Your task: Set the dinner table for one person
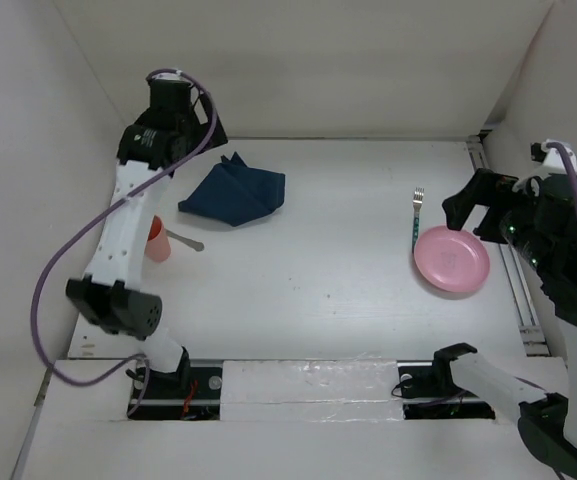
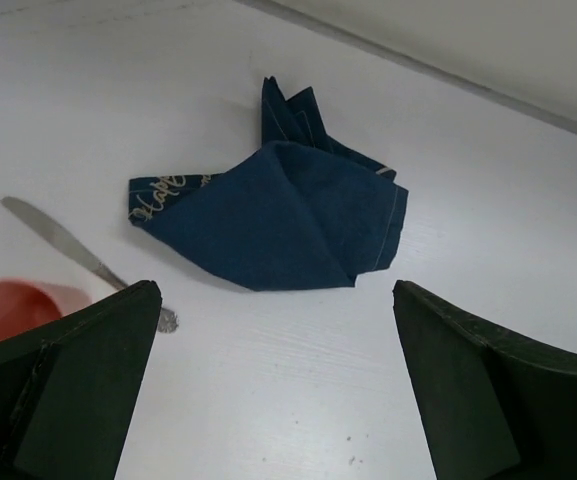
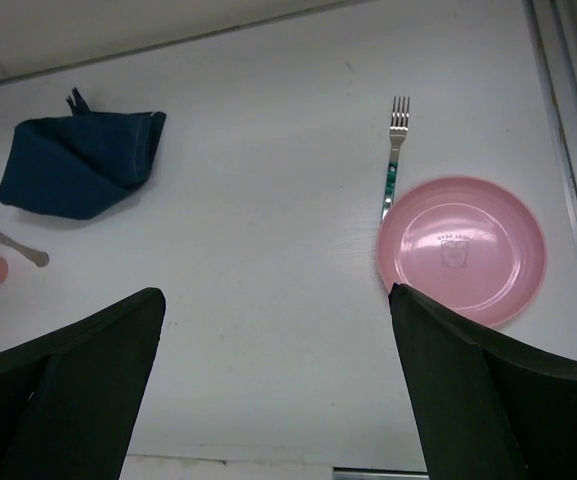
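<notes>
The dinner table [image 1: 308, 290] is a white tabletop with upright white panels. A pink plate [image 1: 451, 259] lies at the right, with a fork [image 1: 417, 213] touching its far left rim. A crumpled navy cloth [image 1: 234, 190] lies at the far left. An orange cup [image 1: 157, 240] and a knife [image 1: 185, 240] lie left of the middle. My left gripper [image 2: 276, 385] is open and empty, held high, short of the cloth [image 2: 278, 215]. My right gripper [image 1: 473, 212] is open and empty, above the plate's far edge; in its wrist view the plate [image 3: 463, 248] lies by the right finger.
A metal rail [image 1: 508, 260] runs along the table's right edge beside the plate. The left arm's purple cable [image 1: 58, 270] loops out at the left. A white strip [image 1: 308, 378] lies between the two arm bases at the near edge.
</notes>
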Motion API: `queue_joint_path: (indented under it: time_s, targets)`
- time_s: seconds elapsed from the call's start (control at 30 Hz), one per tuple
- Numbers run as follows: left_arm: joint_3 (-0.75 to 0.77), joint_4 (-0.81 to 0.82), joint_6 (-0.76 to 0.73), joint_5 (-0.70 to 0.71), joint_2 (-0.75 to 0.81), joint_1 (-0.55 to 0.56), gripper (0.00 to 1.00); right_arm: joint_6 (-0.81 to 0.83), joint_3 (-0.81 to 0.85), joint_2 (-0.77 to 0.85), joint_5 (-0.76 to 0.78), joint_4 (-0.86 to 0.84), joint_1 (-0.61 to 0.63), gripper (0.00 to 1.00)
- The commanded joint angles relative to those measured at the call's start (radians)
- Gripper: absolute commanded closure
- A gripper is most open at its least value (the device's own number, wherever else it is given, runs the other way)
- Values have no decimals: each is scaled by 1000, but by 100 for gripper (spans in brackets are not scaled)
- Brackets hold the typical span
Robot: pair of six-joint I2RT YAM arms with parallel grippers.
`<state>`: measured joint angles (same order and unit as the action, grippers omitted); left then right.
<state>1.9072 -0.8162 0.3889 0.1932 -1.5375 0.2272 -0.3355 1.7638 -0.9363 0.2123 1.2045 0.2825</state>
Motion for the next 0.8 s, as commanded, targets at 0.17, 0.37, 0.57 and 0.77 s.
queue_joint_path:
  time_s: [0.17, 0.37, 0.57, 0.77]
  targets:
    - [459, -60, -62, -137, -520, -83, 0, 22, -196, 7, -125, -206, -14, 0]
    - [506, 61, -153, -314, -667, -101, 0, 23, -326, 7, -232, -250, -14, 0]
    - [373, 93, -143, -259, -693, -101, 0, 23, -336, 7, -241, -250, -14, 0]
    - [259, 115, -143, -290, -713, -101, 27, 23, -327, -4, -241, -250, -14, 0]
